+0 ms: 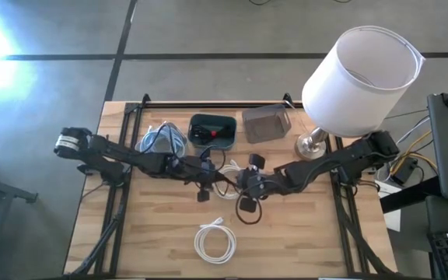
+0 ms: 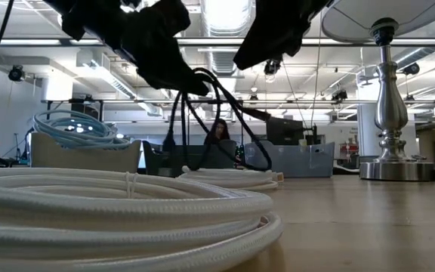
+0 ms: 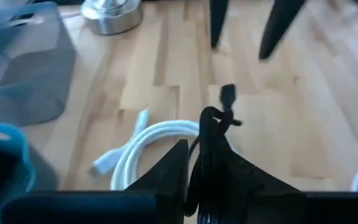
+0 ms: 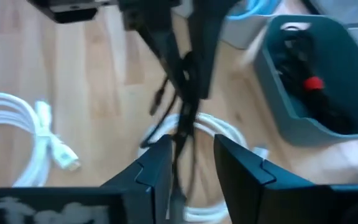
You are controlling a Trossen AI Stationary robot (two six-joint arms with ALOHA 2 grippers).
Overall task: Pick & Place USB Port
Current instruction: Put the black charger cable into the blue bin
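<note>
We are finding no text, label, brand, number or sign that can be read in any of the four views. We are looking over the desk (image 1: 302, 241), the lamp (image 1: 360, 74) and the bins (image 1: 212, 131), and none is showing lettering. In the low view the room behind the desk is showing nothing readable either.
</note>
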